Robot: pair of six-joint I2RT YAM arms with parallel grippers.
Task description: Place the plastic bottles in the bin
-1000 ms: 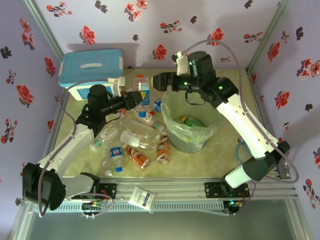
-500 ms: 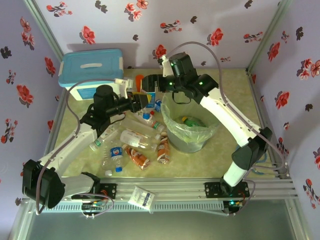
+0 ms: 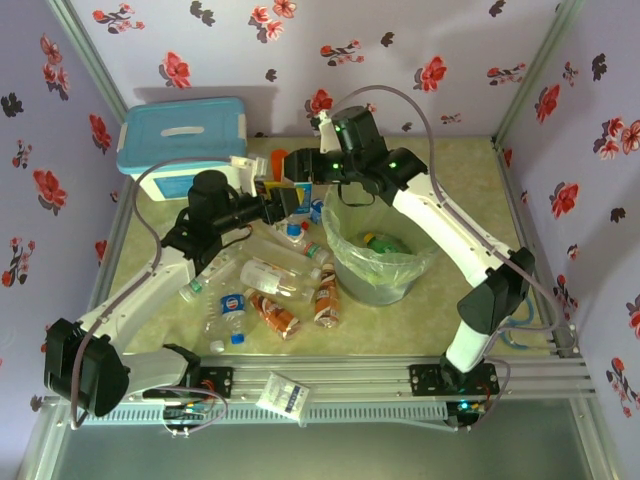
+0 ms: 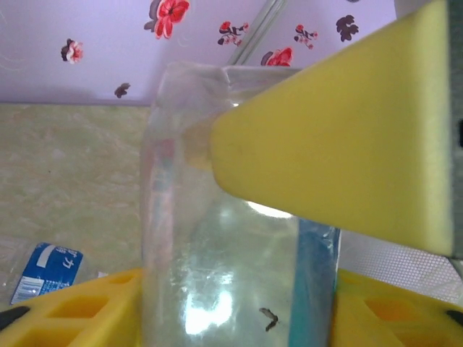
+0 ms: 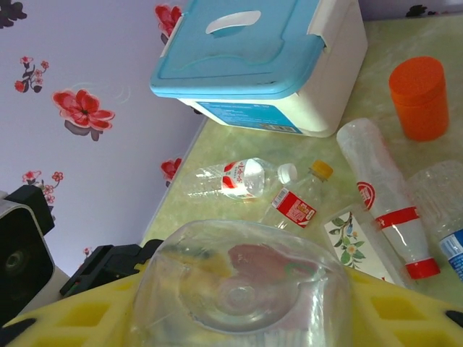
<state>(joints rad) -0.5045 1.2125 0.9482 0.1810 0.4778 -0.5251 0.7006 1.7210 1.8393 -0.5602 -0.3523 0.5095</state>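
Observation:
One clear plastic bottle (image 3: 296, 188) with a blue label is held above the table's far middle, just behind the bin's rim. My left gripper (image 3: 283, 204) is shut on it; in the left wrist view the bottle (image 4: 217, 246) fills the space between my left gripper's (image 4: 231, 314) yellow fingers (image 4: 79, 311). My right gripper (image 3: 292, 166) grips the same bottle, whose round base (image 5: 242, 289) faces the right wrist camera between that gripper's (image 5: 242, 314) fingers. The grey bin (image 3: 380, 285) with its pale green liner holds a green-labelled bottle (image 3: 383, 241). Several bottles (image 3: 280, 278) lie left of the bin.
A white box with a blue lid (image 3: 185, 140) stands at the far left corner. In the right wrist view an orange cylinder (image 5: 419, 97) stands near that box (image 5: 246, 50), with bottles (image 5: 242, 177) lying in front of the box. A white packet (image 3: 283, 395) lies on the front rail.
My right gripper swung left from over the bin to the bottle held by my left gripper and now grips it too. My left gripper shifted slightly right with the bottle.

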